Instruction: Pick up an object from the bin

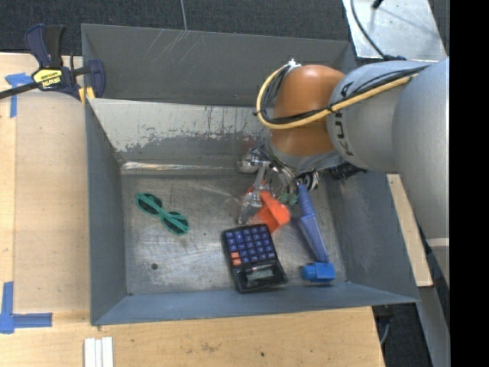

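Four loose things lie in the bin. Nearest is a dark calculator with blue keys; just right of it in the view lies a blue long-handled tool. Well left of the calculator is a green figure-eight piece. At the calculator's far edge sits an orange plastic piece, probably light and rigid, best pinched across its narrow sides. The gripper stands just behind that piece; whether it is open or closed cannot be told.
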Robot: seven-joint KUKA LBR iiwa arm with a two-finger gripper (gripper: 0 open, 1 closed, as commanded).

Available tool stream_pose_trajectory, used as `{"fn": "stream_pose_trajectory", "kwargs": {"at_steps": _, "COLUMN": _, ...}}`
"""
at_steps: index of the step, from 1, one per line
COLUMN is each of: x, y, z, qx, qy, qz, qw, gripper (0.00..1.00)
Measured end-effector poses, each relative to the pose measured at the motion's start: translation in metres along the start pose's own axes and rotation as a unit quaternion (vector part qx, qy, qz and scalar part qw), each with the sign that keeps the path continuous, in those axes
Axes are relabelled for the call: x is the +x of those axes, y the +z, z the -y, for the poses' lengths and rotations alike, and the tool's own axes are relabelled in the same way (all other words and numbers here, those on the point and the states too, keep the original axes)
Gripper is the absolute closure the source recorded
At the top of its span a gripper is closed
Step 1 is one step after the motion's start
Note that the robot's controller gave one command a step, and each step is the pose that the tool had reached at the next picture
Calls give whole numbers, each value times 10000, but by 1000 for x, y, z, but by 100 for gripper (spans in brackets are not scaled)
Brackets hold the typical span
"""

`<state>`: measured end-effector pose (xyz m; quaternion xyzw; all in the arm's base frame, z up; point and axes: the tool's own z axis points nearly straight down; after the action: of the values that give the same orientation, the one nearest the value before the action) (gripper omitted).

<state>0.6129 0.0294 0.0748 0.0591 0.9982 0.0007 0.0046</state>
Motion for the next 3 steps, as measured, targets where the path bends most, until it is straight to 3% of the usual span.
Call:
{"fn": "stream_pose_trajectory", "kwargs": {"at_steps": 1, "x": 0, "y": 0, "z": 0, "qx": -1, "qy": 26, "qz": 7, "qw": 10000, "gripper": 0}}
{"fn": "stream_pose_trajectory", "kwargs": {"at_steps": 2, "x": 20, "y": -3, "z": 58, "qx": -5, "qy": 181, "qz": 1, "qw": 9998, "gripper": 0}}
{"fn": "stream_pose_trajectory", "kwargs": {"at_steps": 3, "x": 30, "y": -4, "z": 60, "qx": 42, "qy": -478, "qz": 66, "qw": 9988, "gripper": 100}}
